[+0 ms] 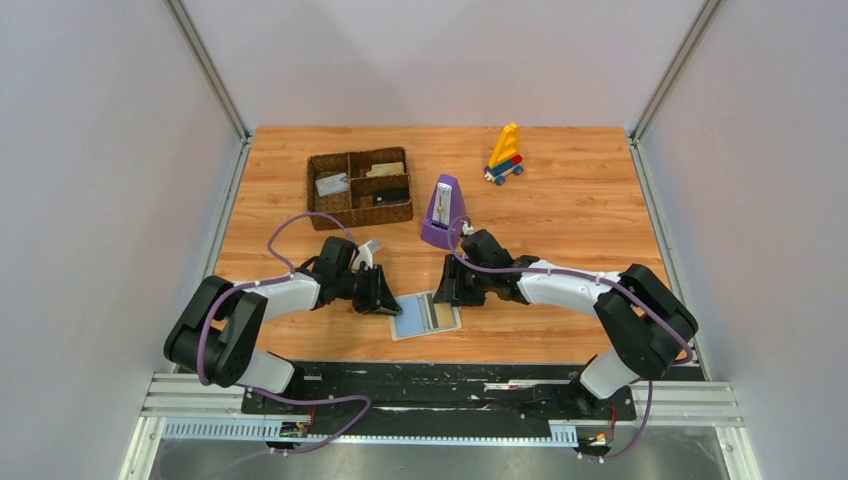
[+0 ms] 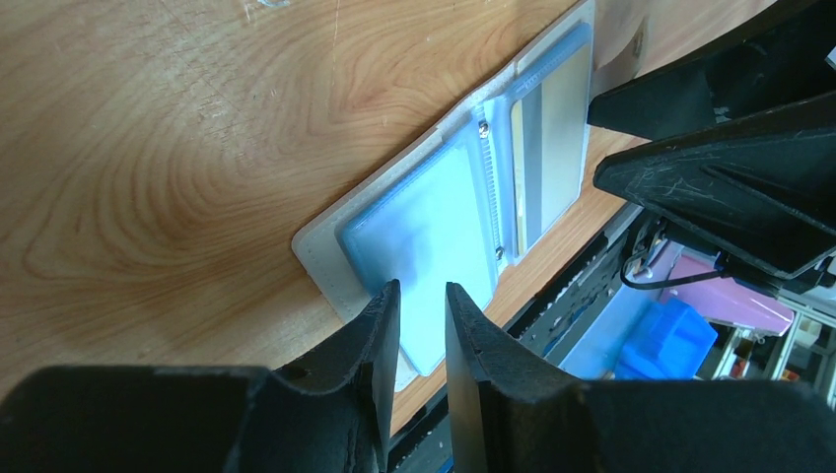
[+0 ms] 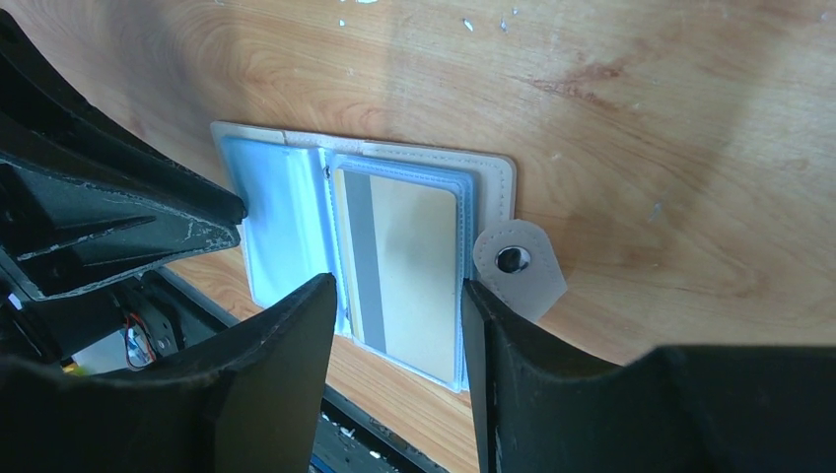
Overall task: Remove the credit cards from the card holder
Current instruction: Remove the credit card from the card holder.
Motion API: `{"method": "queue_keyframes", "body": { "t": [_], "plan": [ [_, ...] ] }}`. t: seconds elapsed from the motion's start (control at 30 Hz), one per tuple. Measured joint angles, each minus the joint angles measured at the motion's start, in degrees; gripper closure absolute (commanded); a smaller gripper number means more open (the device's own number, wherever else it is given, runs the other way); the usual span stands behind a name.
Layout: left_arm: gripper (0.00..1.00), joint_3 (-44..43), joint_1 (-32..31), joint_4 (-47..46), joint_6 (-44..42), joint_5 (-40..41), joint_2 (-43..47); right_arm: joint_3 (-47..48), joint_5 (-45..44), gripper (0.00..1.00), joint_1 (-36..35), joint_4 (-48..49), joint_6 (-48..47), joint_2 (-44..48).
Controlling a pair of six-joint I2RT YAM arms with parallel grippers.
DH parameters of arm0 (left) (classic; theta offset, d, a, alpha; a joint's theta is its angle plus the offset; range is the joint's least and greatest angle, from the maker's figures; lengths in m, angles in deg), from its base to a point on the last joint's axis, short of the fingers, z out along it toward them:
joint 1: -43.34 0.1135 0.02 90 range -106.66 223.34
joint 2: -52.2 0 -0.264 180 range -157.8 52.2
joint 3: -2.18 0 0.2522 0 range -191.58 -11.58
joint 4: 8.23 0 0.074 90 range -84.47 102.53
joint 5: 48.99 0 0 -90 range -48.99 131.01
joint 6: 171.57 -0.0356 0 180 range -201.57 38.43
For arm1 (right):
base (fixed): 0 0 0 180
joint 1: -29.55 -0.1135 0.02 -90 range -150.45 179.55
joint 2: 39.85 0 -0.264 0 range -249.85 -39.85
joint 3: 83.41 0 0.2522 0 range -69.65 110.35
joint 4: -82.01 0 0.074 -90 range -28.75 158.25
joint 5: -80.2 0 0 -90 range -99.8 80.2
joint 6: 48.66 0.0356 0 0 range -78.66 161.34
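The card holder (image 1: 426, 314) lies open and flat on the table (image 1: 580, 210) at its near edge, between the two hands. Its left page is a stack of pale blue clear sleeves with no card visible in them. Its right page holds a tan card (image 3: 414, 266) with a grey stripe along one long side, and a closing tab (image 3: 515, 262) with a snap sticks out past that page. Farther back, a brown woven tray (image 1: 370, 216) holds a grey card (image 1: 332, 184) in its left compartment, a beige card (image 1: 386, 170) in a rear compartment and a black card (image 1: 392, 193) in the one in front of that. A purple metronome (image 1: 441, 212) stands just right of the tray, and a block toy (image 1: 506, 155) sits well behind it. The left hand (image 2: 422, 305) is low at the outer edge of the blue page, fingers only slightly apart, with the sleeve showing through the gap and nothing seen pinched. The right hand (image 3: 397, 296) reaches in from the other side, tilted down over the tan card, its fingers spread wide to either side of that page. Whether they touch it cannot be told.
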Motion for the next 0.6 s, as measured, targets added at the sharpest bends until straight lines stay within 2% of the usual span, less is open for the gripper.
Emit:
{"method": "queue_keyframes", "body": {
  "t": [0.6],
  "plan": [
    [0.69, 0.0, 0.0, -0.1, -0.1, 0.0, 0.0, -0.3, 2.1, 0.55, -0.1, 2.9, -0.5, -0.8]
  ]
}}
